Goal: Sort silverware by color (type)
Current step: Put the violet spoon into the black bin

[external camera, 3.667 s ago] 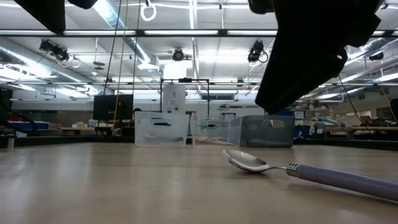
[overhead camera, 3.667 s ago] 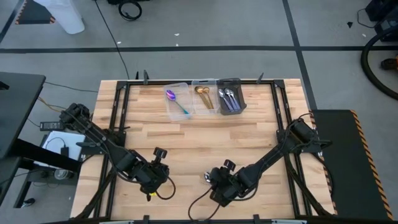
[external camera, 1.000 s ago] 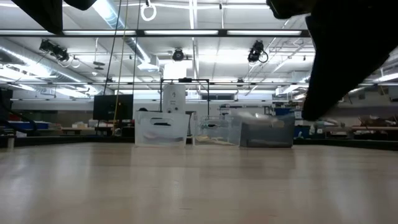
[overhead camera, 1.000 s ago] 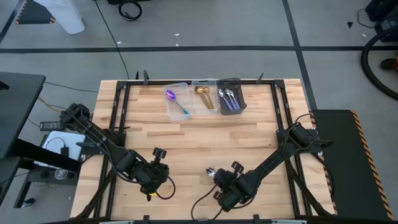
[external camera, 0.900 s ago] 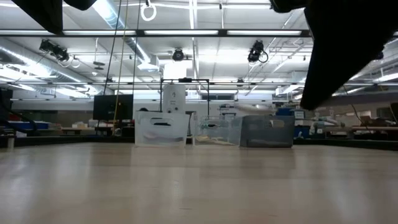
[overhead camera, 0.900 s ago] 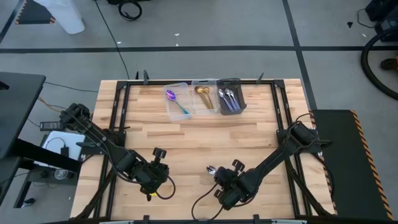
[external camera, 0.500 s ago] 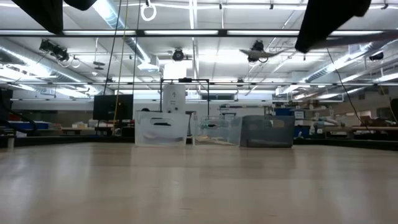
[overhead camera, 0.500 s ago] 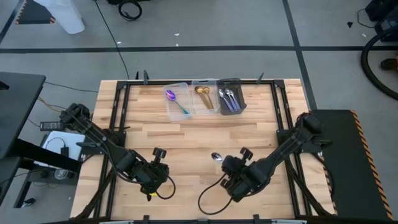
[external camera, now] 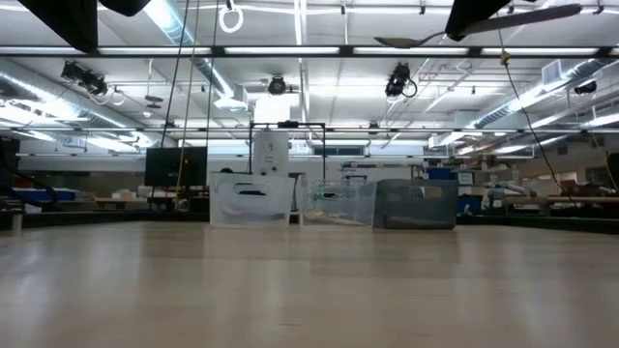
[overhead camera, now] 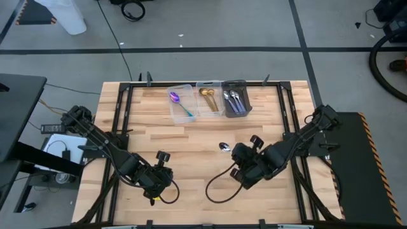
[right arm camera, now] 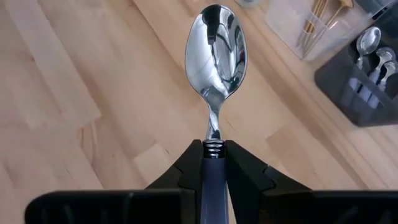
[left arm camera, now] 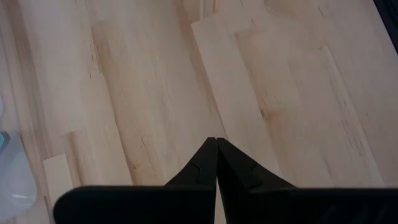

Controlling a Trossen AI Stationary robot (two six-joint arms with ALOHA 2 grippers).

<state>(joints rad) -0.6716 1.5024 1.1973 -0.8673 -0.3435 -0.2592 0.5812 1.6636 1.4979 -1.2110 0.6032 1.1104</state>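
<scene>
Polished silver, the small round-bowled spoon with a grey-lilac handle [right arm camera: 216, 56] juts straight out of the right claw [right arm camera: 214, 163], clamped on the handle just behind the neck and carried clear above the pale wooden surface [overhead camera: 191, 140], likely so it can go to the dark grey bin [right arm camera: 364, 87], where 3 like spoons lie. The left claw [left arm camera: 216, 163] waits pressed together, low at its near corner. Only a short part of the handle is hidden between the fingers.
</scene>
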